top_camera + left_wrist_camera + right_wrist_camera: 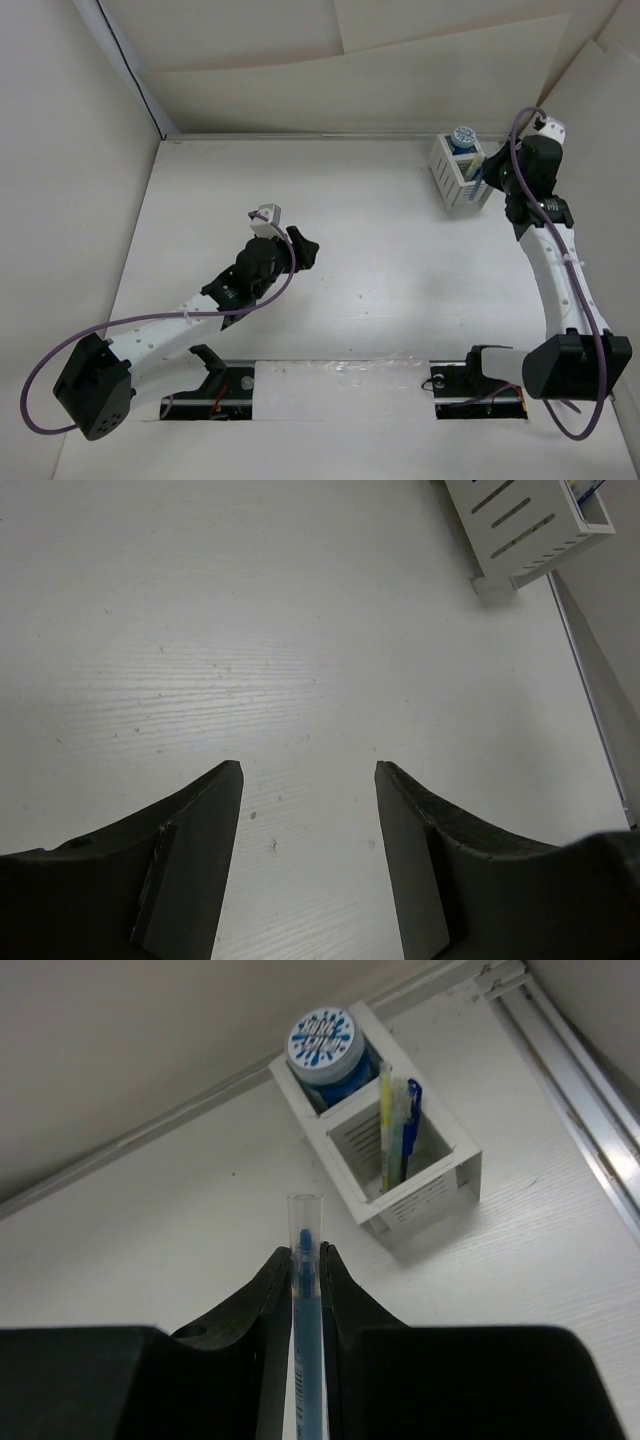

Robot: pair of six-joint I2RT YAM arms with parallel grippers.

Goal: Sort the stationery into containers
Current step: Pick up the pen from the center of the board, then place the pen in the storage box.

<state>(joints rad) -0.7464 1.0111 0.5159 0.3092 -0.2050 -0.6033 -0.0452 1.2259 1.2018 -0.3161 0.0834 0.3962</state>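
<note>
While my right jaws clamp the light-blue stick (303, 1290), organizer box (440, 1175) sits just ahead: jar (325, 1042) in far compartment, pen (413, 1110) & yellow stick (385, 1120) in near one. Left jaws part-open, nothing btwn, over counter (250, 630).

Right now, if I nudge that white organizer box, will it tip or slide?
Probably slides rather than tips: the organizer box has a wide two-compartment footprint on the smooth table. It looks like thin slatted plastic, so likely light. The jar in one compartment may add a little steadying weight.
</note>
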